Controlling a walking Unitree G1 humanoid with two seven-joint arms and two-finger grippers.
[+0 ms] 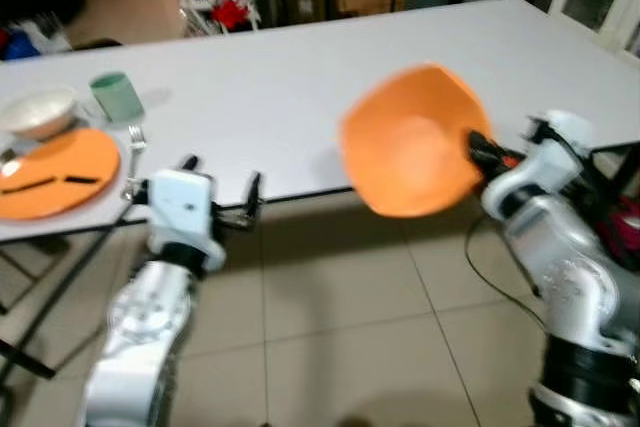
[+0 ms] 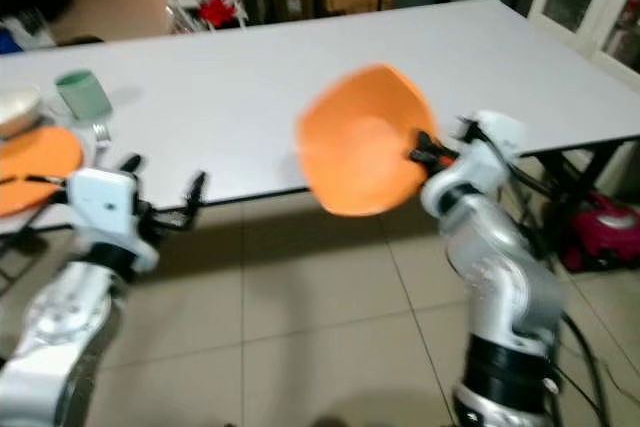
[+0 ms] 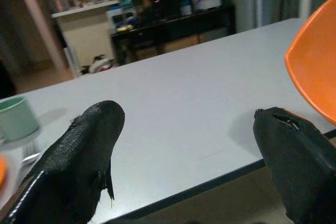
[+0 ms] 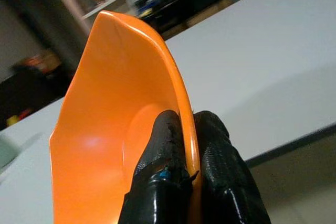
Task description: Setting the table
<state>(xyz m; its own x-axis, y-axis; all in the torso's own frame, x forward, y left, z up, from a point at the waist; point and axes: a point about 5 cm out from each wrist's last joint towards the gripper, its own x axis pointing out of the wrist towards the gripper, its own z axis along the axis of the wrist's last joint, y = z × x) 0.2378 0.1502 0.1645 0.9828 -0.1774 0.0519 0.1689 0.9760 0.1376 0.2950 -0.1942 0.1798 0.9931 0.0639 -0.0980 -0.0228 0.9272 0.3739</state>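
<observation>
**Orange bowl held at the table's near edge**

I am using the long white table as my landmark and working across from its left end. There I am seeing a flat round orange plate with dark chopsticks lying across it, sitting at the table's near edge. Just behind the plate a small white bowl is resting, and beside that bowl a pale green mug is standing upright. A metal fork is lying just right of the plate.

My left gripper is hovering at the table's near edge, just right of the fork, its two black fingers spread wide with nothing between them.

Further right along the same edge, my right gripper is pinching the rim of a deep orange plastic bowl, one finger inside the wall and one outside. The bowl is tipped up on its side, its hollow facing my head camera, hanging over the table's front edge and not touching the surface.

Below the table, beige floor tiles are showing.
</observation>
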